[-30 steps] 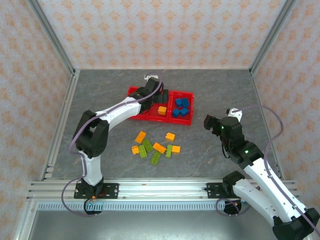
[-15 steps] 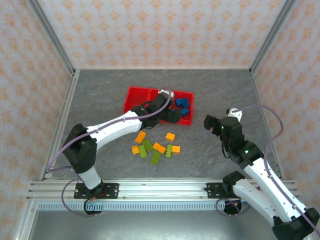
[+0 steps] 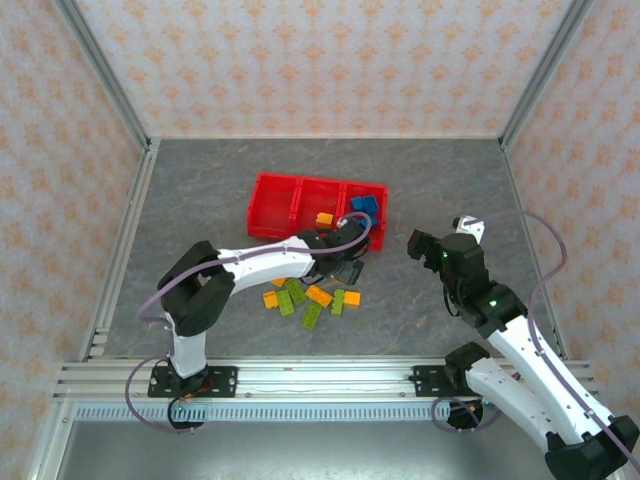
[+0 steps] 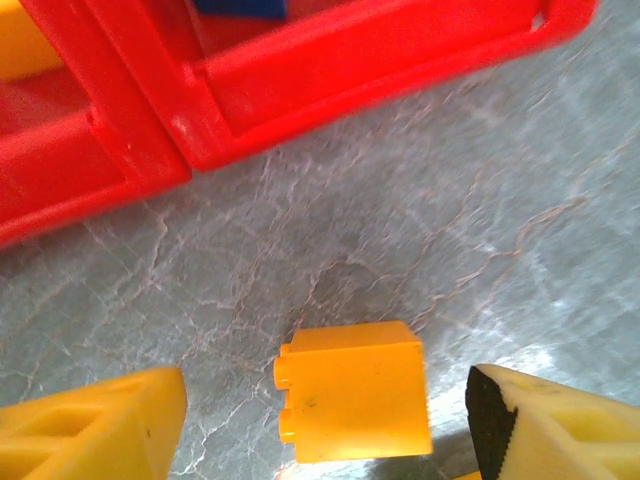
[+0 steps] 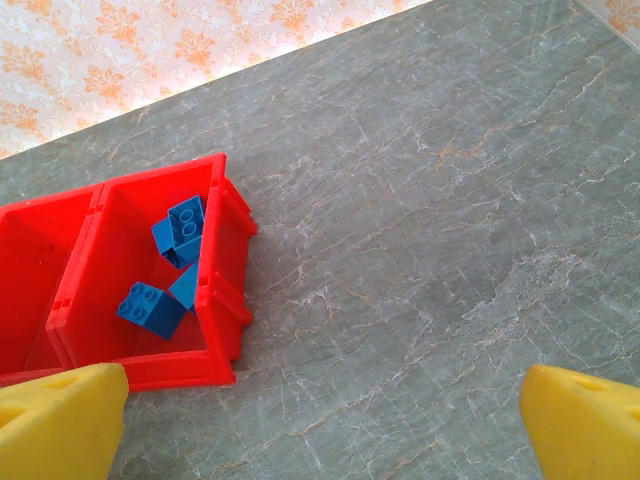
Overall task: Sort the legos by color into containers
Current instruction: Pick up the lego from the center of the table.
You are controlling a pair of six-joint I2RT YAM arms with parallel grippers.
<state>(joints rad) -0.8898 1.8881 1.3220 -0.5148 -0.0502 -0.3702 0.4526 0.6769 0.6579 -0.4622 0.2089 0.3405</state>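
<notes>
Left gripper (image 4: 320,425), wide open and empty, brackets an orange-yellow brick (image 4: 352,392) on the worktop (image 4: 500,200) just beside the red tray (image 4: 330,70); light, stiff and slick, it likely wants pinching across its flat sides; right gripper (image 5: 320,430) hangs open
</notes>
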